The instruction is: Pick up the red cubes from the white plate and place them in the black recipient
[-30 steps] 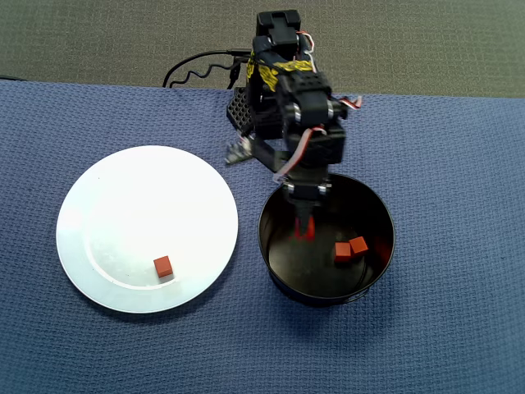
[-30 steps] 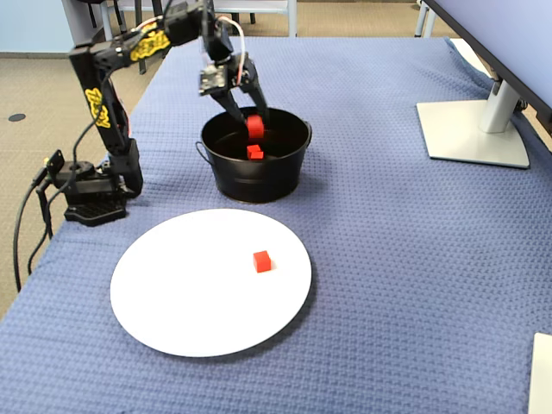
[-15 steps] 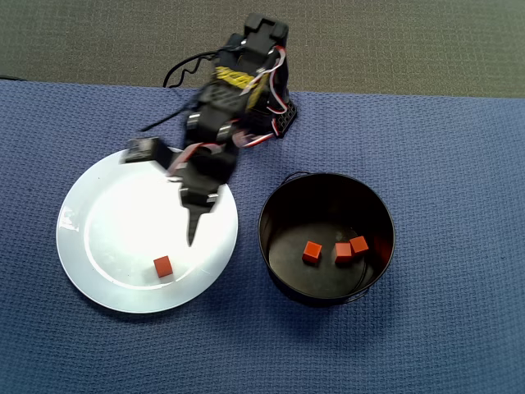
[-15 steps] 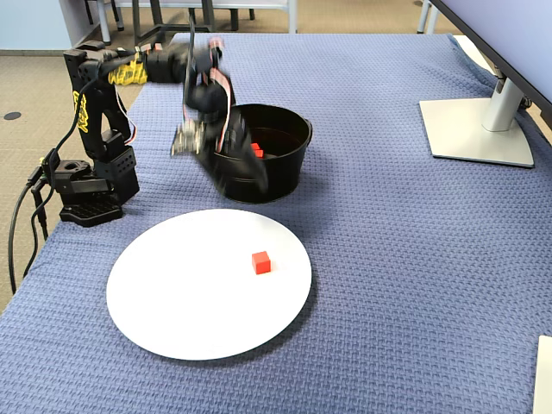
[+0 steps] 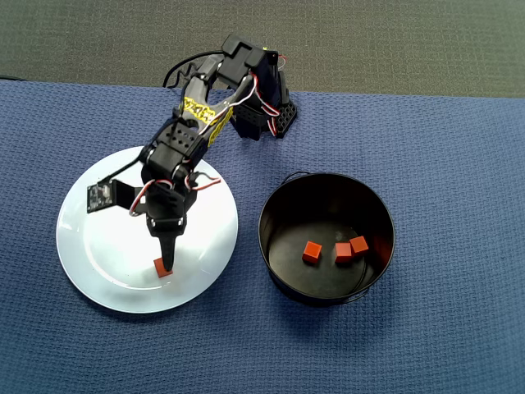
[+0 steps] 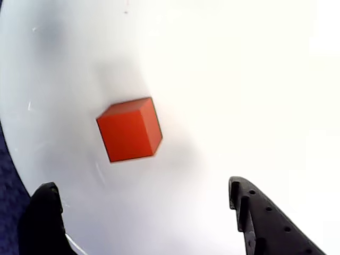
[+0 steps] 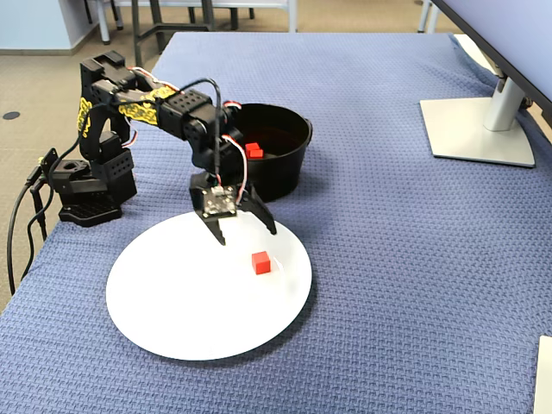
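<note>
One red cube (image 5: 160, 270) (image 6: 129, 129) (image 7: 261, 262) lies on the white plate (image 5: 98, 246) (image 7: 185, 306), toward its near side in the overhead view. My gripper (image 5: 166, 256) (image 6: 142, 186) (image 7: 246, 233) hangs open just above the plate, pointing down. The cube sits just beyond the two fingertips (image 6: 47, 197), and nothing is between them. The black recipient (image 5: 275, 201) (image 7: 289, 164) stands right of the plate in the overhead view. It holds three red cubes (image 5: 311, 252) (image 5: 343, 252) (image 5: 358, 245). The fixed view shows only two cubes in the recipient (image 7: 254, 150).
A blue woven cloth (image 5: 443, 164) covers the table. The arm's base (image 7: 90, 194) stands at the cloth's edge behind the plate and pot. A grey monitor stand (image 7: 479, 129) is at the far right of the fixed view.
The arm has swung from over the recipient to the plate and lowered onto the last cube there. The cube it held a second ago now lies in the recipient. The jaws are open.
</note>
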`<control>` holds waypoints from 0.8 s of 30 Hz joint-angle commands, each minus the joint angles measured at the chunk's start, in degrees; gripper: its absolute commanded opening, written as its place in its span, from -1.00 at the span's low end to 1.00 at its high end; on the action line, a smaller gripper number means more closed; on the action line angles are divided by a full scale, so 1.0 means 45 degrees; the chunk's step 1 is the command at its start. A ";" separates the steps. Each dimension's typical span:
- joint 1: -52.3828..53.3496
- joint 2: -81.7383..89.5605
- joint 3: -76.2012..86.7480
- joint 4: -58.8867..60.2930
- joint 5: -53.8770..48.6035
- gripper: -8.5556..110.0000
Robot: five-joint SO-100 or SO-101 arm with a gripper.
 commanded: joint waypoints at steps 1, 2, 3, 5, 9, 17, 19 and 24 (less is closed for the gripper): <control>-0.0449 -0.0605 -0.1875 -0.0234 0.0176 -0.29; -0.0527 -0.0879 -0.2188 -0.0137 0.0254 -0.30; -0.0586 -0.1133 -0.2461 -0.0059 0.0332 -0.30; -0.0664 -0.1562 -0.2813 0.0039 0.0391 -0.30; -0.0742 -0.2148 -0.3145 -0.0254 0.0293 -0.33; -0.1191 -0.2109 -0.2207 -0.1133 -0.0703 -0.33; -0.1172 -0.2109 -0.2109 -0.1191 -0.0996 -0.33; -0.0957 -0.2324 -0.2090 -0.1387 -0.1230 -0.34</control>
